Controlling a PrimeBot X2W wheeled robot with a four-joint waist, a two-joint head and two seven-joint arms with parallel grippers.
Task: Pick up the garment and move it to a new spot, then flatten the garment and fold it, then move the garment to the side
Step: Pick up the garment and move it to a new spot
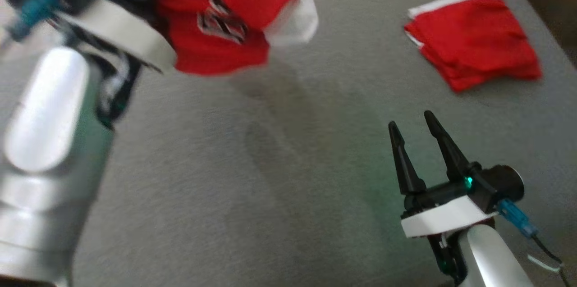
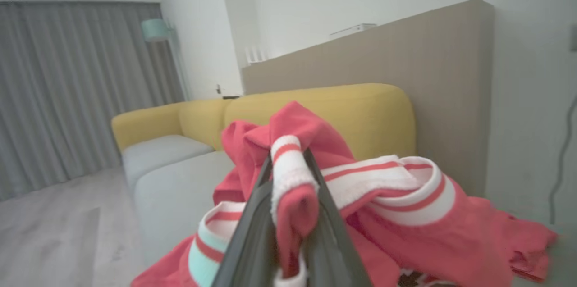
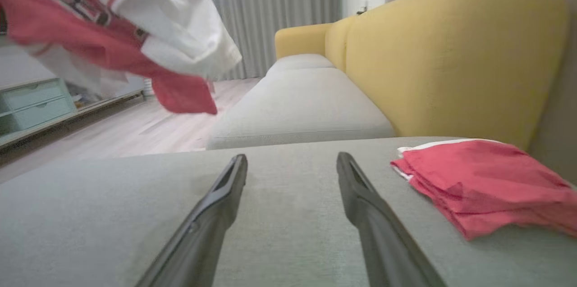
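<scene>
A broad grey sofa seat (image 1: 270, 188) stretches out before the robot, backed by a yellow sofa back (image 3: 451, 52), with grey curtains (image 2: 67, 88) and a pale wood floor (image 2: 54, 233) beyond. A crumpled red garment (image 1: 216, 16), trimmed in white striped bands and marked with black-and-white lettering, hangs in the air above the far left part of the seat, clear of the fabric below. A second red cloth (image 1: 473, 41), folded flat, lies on the far right of the seat, well apart from the hanging garment. The left gripper (image 2: 289, 161) is pinched nearly closed on a white-and-red striped band of the garment. The right gripper (image 1: 409, 119) hovers low over the near right of the seat, its dark fingers spread wide and holding nothing.
</scene>
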